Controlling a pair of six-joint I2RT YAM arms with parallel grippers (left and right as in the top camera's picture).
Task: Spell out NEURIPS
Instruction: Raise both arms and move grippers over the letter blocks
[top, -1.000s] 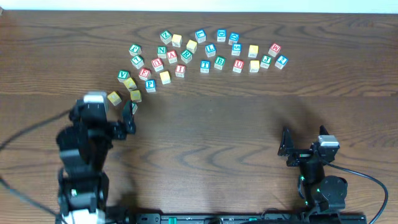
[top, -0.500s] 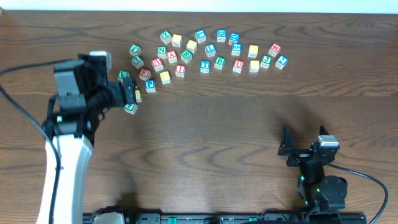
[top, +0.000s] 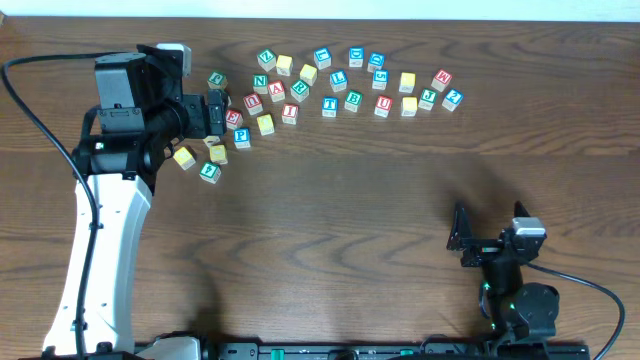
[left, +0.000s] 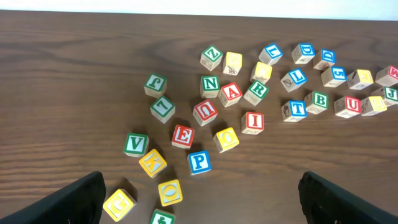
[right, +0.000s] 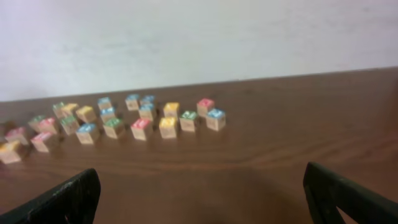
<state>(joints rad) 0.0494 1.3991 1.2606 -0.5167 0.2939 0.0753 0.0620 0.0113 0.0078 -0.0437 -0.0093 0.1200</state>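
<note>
- Moved since a second ago: your left claw (top: 213, 110), farther up the dark wood table (top: 350, 200), jaws apart, empty.
- N (left: 210, 84), E (left: 183, 135), U (left: 205, 112), R (left: 255, 92), I (left: 252, 122), P (left: 199, 162): just ahead of it.
- White wall (right: 199, 37) behind.
- Letters legible from left wrist, blurred from right wrist.
- Right claw (top: 462, 240): apart, empty.

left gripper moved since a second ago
Yes. Overhead, the left gripper has travelled away from the robot: it was nearer than the blue P cube, now slightly beyond it.

Distant cubes (right: 142, 127) blur, their letters unreadable.
</note>
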